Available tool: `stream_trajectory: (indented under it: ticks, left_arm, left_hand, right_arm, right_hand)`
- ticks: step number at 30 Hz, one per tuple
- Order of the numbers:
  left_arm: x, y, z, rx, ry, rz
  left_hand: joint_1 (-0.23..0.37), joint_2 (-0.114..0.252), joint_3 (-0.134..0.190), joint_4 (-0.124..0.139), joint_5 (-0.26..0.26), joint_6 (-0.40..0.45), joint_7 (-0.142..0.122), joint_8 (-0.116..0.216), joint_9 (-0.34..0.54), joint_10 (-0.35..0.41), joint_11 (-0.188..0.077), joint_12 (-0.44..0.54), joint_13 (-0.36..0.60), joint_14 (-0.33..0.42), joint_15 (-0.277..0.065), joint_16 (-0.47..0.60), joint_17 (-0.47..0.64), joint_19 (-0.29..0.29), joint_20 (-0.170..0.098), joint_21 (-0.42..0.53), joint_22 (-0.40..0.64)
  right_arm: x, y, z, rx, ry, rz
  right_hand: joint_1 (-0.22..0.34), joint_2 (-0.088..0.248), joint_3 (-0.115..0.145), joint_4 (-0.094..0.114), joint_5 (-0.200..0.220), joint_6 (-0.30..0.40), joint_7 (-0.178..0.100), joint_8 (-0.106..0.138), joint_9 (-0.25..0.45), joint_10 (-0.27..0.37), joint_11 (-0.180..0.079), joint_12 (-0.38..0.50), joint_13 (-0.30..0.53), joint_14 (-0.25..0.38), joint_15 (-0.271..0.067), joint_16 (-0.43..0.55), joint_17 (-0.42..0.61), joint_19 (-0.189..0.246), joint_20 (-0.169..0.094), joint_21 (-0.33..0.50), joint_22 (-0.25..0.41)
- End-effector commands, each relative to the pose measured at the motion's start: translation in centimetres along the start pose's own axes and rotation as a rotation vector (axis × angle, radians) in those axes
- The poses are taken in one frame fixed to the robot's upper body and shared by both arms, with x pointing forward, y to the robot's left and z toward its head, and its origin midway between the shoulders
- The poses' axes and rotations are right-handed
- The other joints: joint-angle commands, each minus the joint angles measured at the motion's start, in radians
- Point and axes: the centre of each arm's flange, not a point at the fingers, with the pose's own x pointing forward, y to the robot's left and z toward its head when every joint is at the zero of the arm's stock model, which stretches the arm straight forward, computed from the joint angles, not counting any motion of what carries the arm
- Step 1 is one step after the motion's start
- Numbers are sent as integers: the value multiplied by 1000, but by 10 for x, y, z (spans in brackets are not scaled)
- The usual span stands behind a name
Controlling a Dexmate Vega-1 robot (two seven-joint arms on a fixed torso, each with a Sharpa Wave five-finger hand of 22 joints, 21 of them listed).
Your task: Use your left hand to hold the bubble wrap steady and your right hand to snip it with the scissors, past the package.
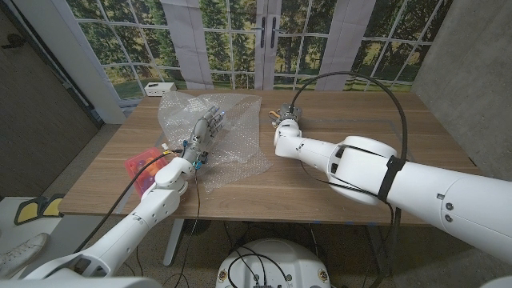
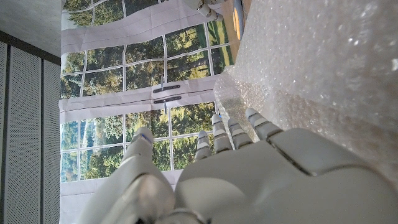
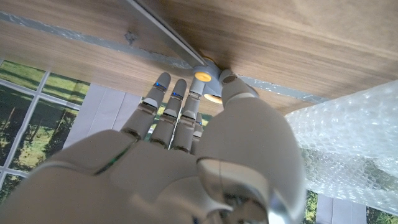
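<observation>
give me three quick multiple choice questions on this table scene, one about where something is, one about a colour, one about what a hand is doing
1. Where does the bubble wrap lie on the table?
A. on the robot's left side
B. on the robot's right side
C. off the table

2. What colour is the object at the table's left edge, beside the wrap?
A. blue
B. orange-red
C. black

3. What is the left hand doing?
A. gripping scissors
B. hanging beside the table
C. held open above the bubble wrap

Answers:
1 A, the head view shows the wrap spread under the left arm.
2 B, it shows orange-red beside the wrap's edge.
3 C, its fingers are held open above the wrap in the left wrist view; the right hand is nearer the scissors.
</observation>
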Motion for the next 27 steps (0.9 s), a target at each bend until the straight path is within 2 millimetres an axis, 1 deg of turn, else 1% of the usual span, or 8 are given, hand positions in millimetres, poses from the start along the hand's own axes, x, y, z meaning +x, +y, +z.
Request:
stream_trajectory:
  ticks: [1, 9, 11, 12, 17, 27]
  left_arm:
    - [1, -1, 0, 0, -2, -5]
    - [2, -2, 2, 2, -7, -11]
    - [2, -2, 3, 3, -7, -13]
    - [2, -2, 3, 3, -7, -13]
    - [2, -2, 4, 3, -8, -16]
    - [1, -2, 5, 4, -11, -17]
  left_hand:
    - [-2, 10, -3, -1, 5, 0, 3, 1, 0, 7, -1, -1, 5, 4, -17, 0, 3, 0, 0, 1, 6]
    - [-2, 10, -4, 0, 5, -1, 3, 0, 0, 5, 4, -2, 5, 5, -17, 0, 3, 0, 0, 1, 6]
    - [-2, 10, -4, 0, 5, 0, 3, 1, 0, 5, 3, -2, 6, 5, -16, 0, 3, 0, 0, 1, 6]
    - [-3, 10, -4, 0, 5, 0, 3, 1, 0, 7, -2, -1, 5, 5, -17, 0, 3, 0, 0, 1, 6]
    - [-3, 11, -4, 0, 5, -1, 3, 0, 0, 8, 0, -1, 6, 5, -17, 0, 3, 1, 1, 1, 6]
    - [-4, 11, -4, 1, 6, -1, 4, 0, 0, 8, 2, -1, 6, 5, -16, 0, 3, 0, 1, 1, 6]
  right_arm:
    - [-1, -6, -5, 48, 8, -29]
    - [-3, -10, -7, 78, -1, -38]
    - [-4, -10, -7, 81, 0, -39]
    - [-4, -10, -7, 82, -2, -39]
    - [-6, -12, -7, 90, -3, -47]
    - [-8, -16, -8, 125, -5, -48]
  right_hand:
    - [21, 2, 10, 4, 7, 13, -3, 7, 3, 181, -136, 16, 19, 13, -131, 14, 10, 4, -11, 5, 2]
    - [33, 2, 10, 10, 11, 23, -6, 6, 3, 188, -140, 26, 23, 20, -136, 24, 23, 4, -16, 5, 2]
    - [36, 3, 10, 11, 12, 24, -6, 6, 3, 190, -141, 28, 23, 21, -138, 27, 27, 5, -16, 5, 2]
    - [37, 2, 9, 11, 13, 25, -6, 6, 3, 191, -140, 29, 24, 23, -139, 29, 28, 5, -16, 5, 2]
    - [44, 0, 8, 12, 15, 31, -7, 5, 3, 201, -145, 36, 24, 24, -139, 34, 36, 5, -16, 5, 2]
    - [51, -4, 4, 16, 21, 37, -7, 3, 4, 214, -143, 44, 20, 29, -141, 45, 51, 8, -16, 6, 3]
